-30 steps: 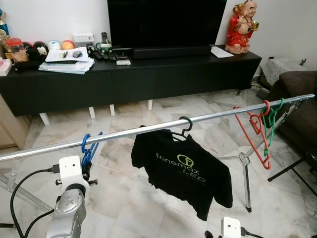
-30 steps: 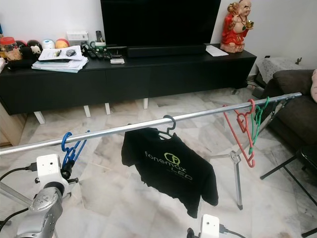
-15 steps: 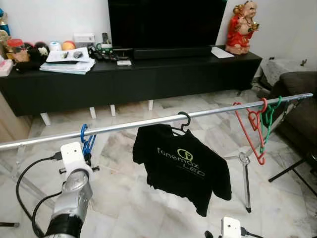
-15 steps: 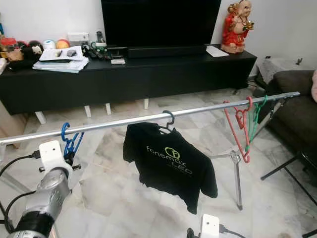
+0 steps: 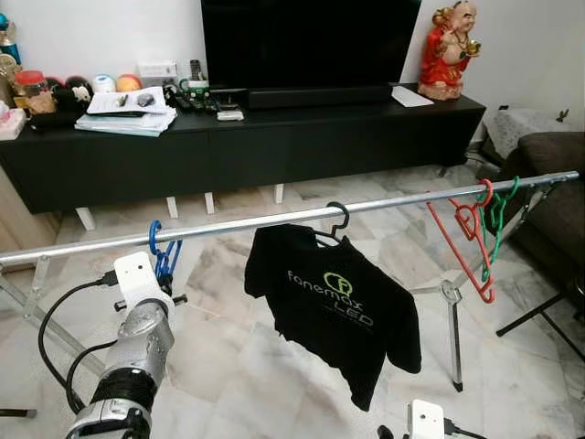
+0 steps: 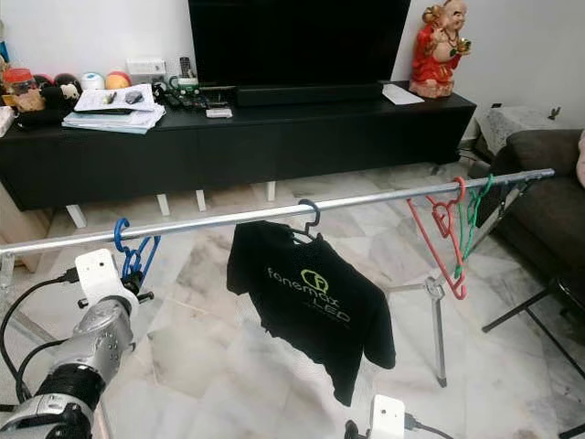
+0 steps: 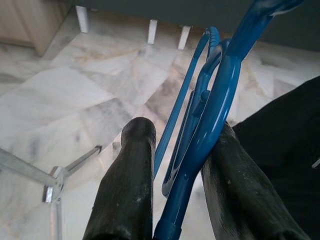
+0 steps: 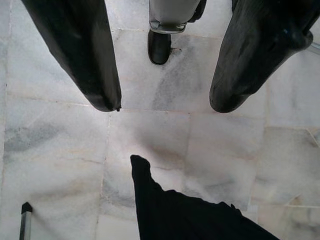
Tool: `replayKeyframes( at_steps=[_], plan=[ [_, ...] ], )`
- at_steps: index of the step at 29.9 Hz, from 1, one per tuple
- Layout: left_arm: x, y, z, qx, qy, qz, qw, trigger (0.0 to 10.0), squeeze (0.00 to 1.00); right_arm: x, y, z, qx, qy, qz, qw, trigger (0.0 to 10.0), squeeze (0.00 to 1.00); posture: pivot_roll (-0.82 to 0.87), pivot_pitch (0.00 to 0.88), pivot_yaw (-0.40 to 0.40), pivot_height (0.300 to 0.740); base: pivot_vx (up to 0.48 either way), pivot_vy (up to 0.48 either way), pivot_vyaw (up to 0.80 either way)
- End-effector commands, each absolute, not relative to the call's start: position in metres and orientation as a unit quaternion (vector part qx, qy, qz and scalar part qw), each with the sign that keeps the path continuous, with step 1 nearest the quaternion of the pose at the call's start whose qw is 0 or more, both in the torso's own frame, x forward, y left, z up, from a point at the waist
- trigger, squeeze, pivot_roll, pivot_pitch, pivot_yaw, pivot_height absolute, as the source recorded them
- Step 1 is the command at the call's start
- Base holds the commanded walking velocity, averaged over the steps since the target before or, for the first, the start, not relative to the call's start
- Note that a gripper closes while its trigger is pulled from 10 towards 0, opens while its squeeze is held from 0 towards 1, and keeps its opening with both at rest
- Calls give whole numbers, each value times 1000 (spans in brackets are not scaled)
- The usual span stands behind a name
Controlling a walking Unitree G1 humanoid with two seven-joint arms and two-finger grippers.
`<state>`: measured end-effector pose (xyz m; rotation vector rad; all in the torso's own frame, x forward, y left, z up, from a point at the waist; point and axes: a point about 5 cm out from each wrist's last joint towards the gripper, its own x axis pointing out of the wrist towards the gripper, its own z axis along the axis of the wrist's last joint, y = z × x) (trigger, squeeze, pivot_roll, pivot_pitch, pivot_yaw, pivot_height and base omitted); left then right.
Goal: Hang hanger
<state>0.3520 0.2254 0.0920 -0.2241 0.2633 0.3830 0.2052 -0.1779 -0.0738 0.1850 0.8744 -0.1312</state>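
The left gripper (image 7: 175, 175) grasps the blue hanger (image 5: 163, 259) from just below, its hook already over the silver rail (image 5: 274, 222), its length hanging downward; the right gripper (image 8: 165, 100) hangs spread, empty, over the floor.

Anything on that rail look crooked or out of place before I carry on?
The black T-shirt hangs lopsided, tilted down toward the right on its dark hanger. The red hanger and green hanger bunch together near the rail's right end. The left gripper has the blue hanger between its fingers.
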Motion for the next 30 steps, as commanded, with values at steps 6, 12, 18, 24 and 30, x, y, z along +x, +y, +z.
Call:
replayKeyframes(
  at_steps=[6, 12, 18, 24, 30],
  plan=[
    [368, 218, 108, -139, 111, 168, 970, 10000, 0, 206, -180, -73, 87, 420, -66, 901, 10000, 0, 100, 28, -58, 740, 0, 0, 0],
    [375, 211, 114, -136, 109, 152, 973, 10000, 0, 207, -181, -73, 86, 419, -67, 901, 10000, 0, 95, 27, -58, 740, 0, 0, 0],
    [379, 211, 116, -135, 111, 152, 973, 10000, 0, 206, -181, -73, 86, 419, -68, 901, 10000, 0, 92, 28, -58, 740, 0, 0, 0],
    [379, 214, 117, -132, 113, 162, 971, 10000, 0, 206, -180, -73, 86, 420, -69, 901, 10000, 0, 91, 31, -57, 740, 0, 0, 0],
    [372, 220, 106, -122, 127, 174, 969, 10000, 0, 205, -179, -73, 86, 421, -67, 901, 10000, 0, 95, 32, -58, 740, 0, 0, 0]
  ],
)
